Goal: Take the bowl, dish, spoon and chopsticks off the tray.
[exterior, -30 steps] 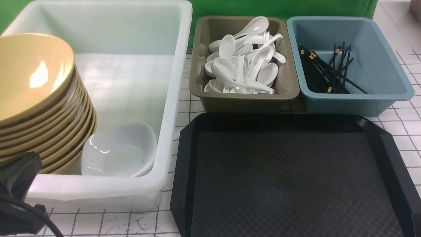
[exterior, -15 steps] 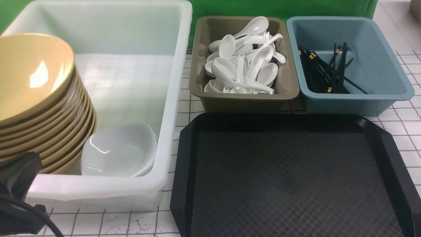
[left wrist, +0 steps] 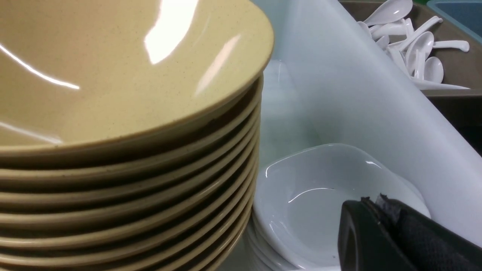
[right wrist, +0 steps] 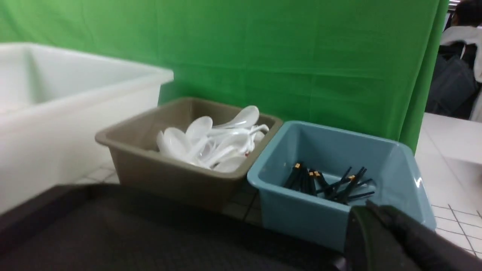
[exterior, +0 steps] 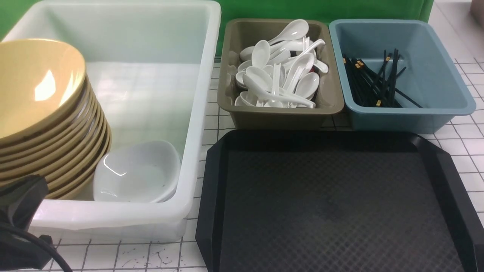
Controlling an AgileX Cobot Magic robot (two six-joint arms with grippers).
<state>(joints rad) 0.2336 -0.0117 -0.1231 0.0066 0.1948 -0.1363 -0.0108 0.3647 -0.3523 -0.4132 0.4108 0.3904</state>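
Matte black left arm housing (exterior: 19, 204) trails a black cable (exterior: 41, 245); claw fingers (left wrist: 380, 233) black, rounded.

Left arm (exterior: 20, 219): only a dark housing and a trailing black cable show in the front view, low at the near left corner. Left gripper (left wrist: 380, 210): in its wrist view two dark fingers lie pressed together with no gap between them; jaws closed, nothing between them. Right arm: outside the front view. Right gripper (right wrist: 372, 218): in its wrist view the dark fingers meet at the tip, jaws closed, nothing held. The fingers (right wrist: 399, 241) are slightly blurred at the near edge of that view.
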